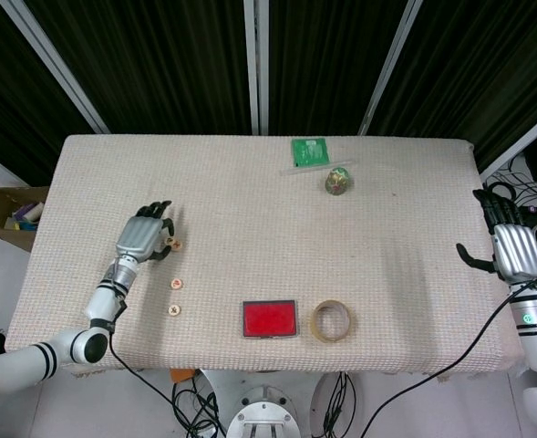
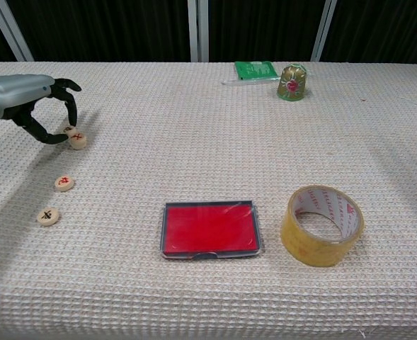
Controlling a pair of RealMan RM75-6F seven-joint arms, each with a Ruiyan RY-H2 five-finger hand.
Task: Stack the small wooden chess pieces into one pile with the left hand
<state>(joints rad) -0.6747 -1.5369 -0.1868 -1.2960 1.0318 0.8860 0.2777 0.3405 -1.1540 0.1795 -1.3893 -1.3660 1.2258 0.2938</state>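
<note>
At the frame's left, the left hand (image 2: 31, 106) pinches one chess piece (image 2: 69, 130) just above another (image 2: 77, 141); released off-centre, it could slide off. Two pieces (image 2: 64, 183) wait nearer.

The table (image 2: 194, 127) has a cream woven cover. The chess pieces (image 2: 64, 183) are pale wood with red or dark marks. The tray (image 2: 209, 229) is red, the tape roll (image 2: 322, 224) yellowish, the packet (image 2: 255, 69) green, the left hand (image 2: 24, 106) silver and black.
</note>
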